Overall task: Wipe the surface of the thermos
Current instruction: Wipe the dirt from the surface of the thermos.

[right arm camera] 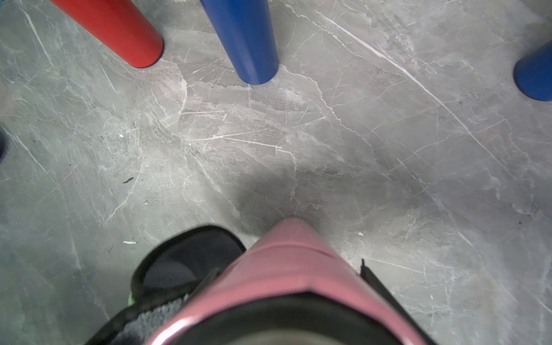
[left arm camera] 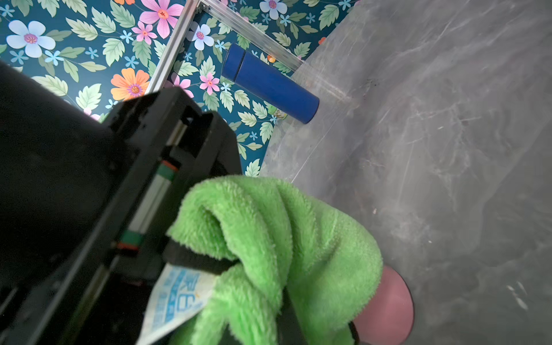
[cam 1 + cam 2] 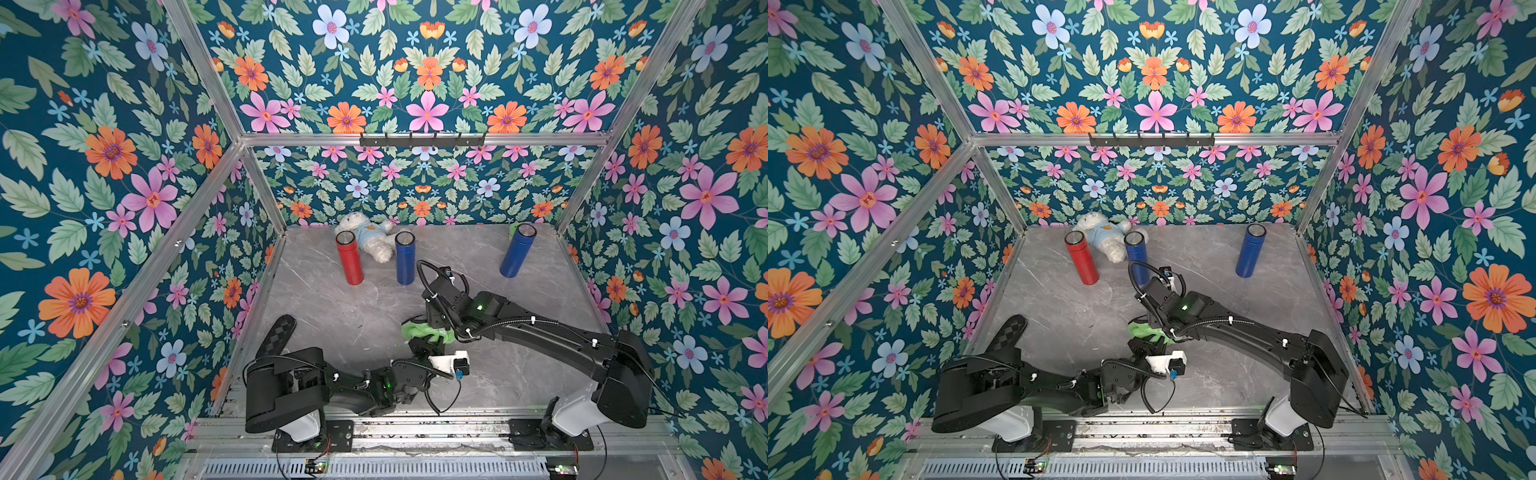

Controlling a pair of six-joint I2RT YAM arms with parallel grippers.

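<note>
Pink thermos (image 1: 286,268), a glossy cylindrical metal flask, fills the foreground of the right wrist view. It is held tilted above the desk near the front centre.

**Grip.** Right fingers (image 1: 167,263) sit on either side of the flask's upper body, clasping it. Left fingers (image 2: 197,263) are pressed together on a fold of fluffy green microfibre cloth (image 2: 268,227), with its printed label hanging loose.

**Progress.** The cloth lies draped against the side of the pink thermos, which shows only as a sliver behind it in the left wrist view. In both top views the flask is hidden under the right wrist. Judgement: wiping is under way. How much of the surface has been covered cannot be told. Passes over the rest of the body are probably left.

**Surface.** The grey marble-pattern desk (image 3: 332,316) shows fine scratches and a few dark specks. Well behind the work stand a red cylindrical thermos (image 3: 349,257), a blue cylindrical thermos (image 3: 405,257) and a second blue thermos (image 3: 517,251) towards the right wall. A white plush bear (image 3: 365,239) lies between the first two.

**Room.** The enclosure has an aluminium frame and teal floral wallpaper. A black hook rail (image 3: 422,140) is fixed to the rear crossbar.
</note>
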